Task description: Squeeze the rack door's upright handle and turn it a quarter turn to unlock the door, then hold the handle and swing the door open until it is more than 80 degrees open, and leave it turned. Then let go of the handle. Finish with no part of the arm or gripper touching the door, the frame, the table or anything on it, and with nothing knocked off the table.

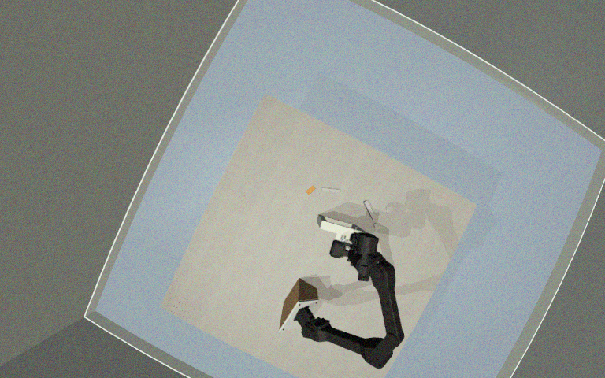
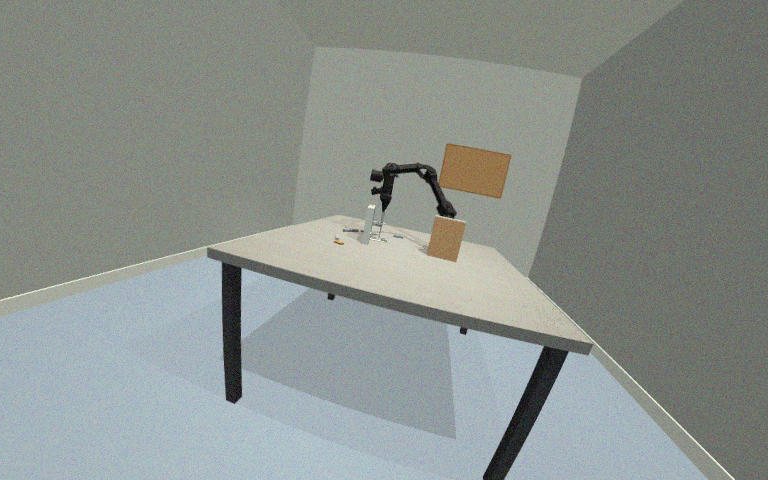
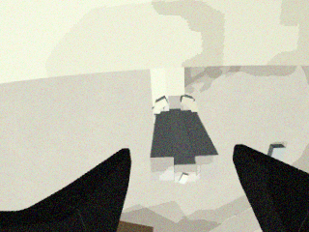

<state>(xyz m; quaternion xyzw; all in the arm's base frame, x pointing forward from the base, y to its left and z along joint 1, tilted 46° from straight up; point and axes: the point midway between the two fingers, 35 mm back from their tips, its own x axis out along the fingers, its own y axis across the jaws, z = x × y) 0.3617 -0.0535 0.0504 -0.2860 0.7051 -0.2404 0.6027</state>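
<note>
The wedge-fingered gripper (image 1: pixel 354 253) (image 2: pixel 383 208) (image 3: pixel 182 154) stands open. From above, a flat orange block (image 1: pixel 310 190) lies at the smooth white frame's (image 1: pixel 330 227) eleven o'clock

A speckled, matt stone-like finish is shown by the tabletop (image 1: pixel 231 224) (image 2: pixel 388 273); cork is suggested by the grainy wall board (image 2: pixel 475 170).

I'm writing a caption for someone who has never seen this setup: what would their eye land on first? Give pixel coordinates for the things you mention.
Probably the black robot arm (image 1: pixel 391 299) (image 2: pixel 417 168), arching over the pale table (image 1: pixel 231 234) (image 2: pixel 376 267), with its open gripper (image 2: pixel 383 209) (image 3: pixel 182 154) pointing down by a white upright frame. Next, the brown panel (image 1: pixel 290 302) (image 2: pixel 446 239) standing near the arm's base, and the small orange block (image 1: pixel 310 190) (image 2: pixel 339 242) lying beyond the frame.
</note>
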